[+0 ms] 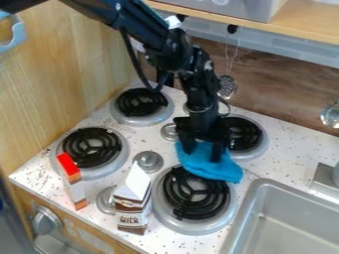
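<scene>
Blue cloth (210,165) toward the stovetop's (138,139) right edge, gripper (202,156) fingers spread over it
Its fold reaches the front burner (175,192) — dragged low, it could snag; a shallow pinch could let it slip.

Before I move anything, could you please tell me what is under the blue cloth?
The edge of the burner nearest the sink runs behind the cloth; anything else beneath is covered, so I cannot tell.

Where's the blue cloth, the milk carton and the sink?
Blue cloth (210,168): camera view, middle of its spread-out fabric.
Milk carton (134,203): camera view, upper part of its body, below the white top.
Sink (291,230): camera view, bare floor of the basin.
</scene>
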You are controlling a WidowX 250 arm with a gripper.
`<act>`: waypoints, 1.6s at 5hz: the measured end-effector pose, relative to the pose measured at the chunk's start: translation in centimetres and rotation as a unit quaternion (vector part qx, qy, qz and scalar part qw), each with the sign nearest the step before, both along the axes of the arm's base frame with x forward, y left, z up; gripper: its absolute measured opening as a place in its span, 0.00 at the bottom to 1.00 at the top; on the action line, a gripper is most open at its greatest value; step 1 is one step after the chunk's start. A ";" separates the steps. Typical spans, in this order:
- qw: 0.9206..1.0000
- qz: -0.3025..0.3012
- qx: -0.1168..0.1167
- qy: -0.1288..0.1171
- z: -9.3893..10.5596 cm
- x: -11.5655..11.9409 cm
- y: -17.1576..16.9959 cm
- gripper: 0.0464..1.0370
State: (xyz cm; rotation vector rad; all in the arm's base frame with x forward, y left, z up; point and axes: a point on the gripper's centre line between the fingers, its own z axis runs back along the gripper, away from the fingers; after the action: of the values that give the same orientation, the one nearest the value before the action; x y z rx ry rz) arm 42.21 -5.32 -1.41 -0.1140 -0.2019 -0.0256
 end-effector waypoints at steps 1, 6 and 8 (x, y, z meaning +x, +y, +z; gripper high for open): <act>1.000 -0.018 -0.004 -0.006 0.1 -0.1 -2.1 0.96; 0.995 -0.093 0.007 -0.032 -1.2 0.2 -8.2 0.96; 0.994 -0.089 0.000 -0.070 -0.3 4.2 -9.2 0.96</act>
State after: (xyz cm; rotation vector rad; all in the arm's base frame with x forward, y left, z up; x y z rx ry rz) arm 46.37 -14.51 -1.73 -0.1297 -0.3321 -0.2122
